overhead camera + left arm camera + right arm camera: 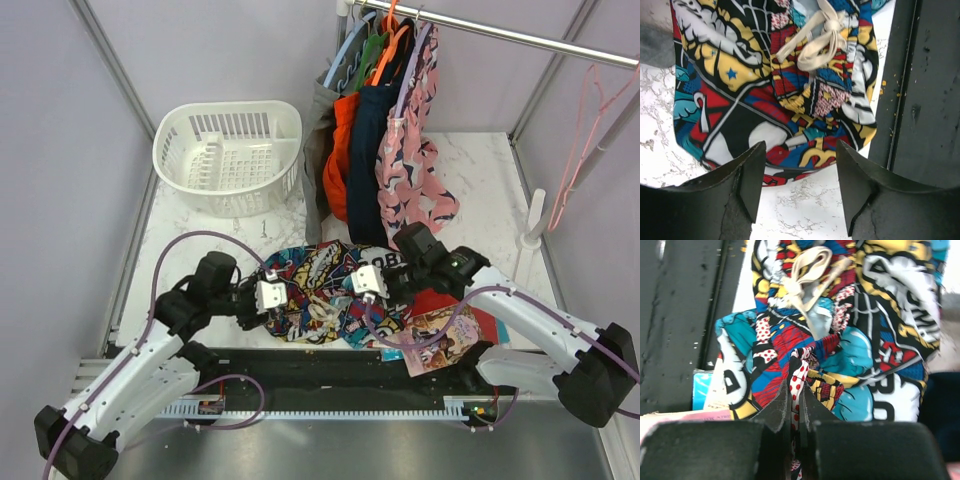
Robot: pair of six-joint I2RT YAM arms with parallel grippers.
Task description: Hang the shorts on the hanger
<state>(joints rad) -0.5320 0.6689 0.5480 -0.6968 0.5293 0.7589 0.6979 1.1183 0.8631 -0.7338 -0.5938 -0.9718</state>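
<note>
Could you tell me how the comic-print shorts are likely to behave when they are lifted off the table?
Probably floppy: the shorts lie crumpled in folds, so they would likely sag from wherever the right hand pinches them. The fold pinched there looks thin, so probably light. The loose drawstring may dangle and snag.

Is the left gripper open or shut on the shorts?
Open: the left gripper, jaws wide apart, grips nothing; the shorts lie loose between them.
</note>
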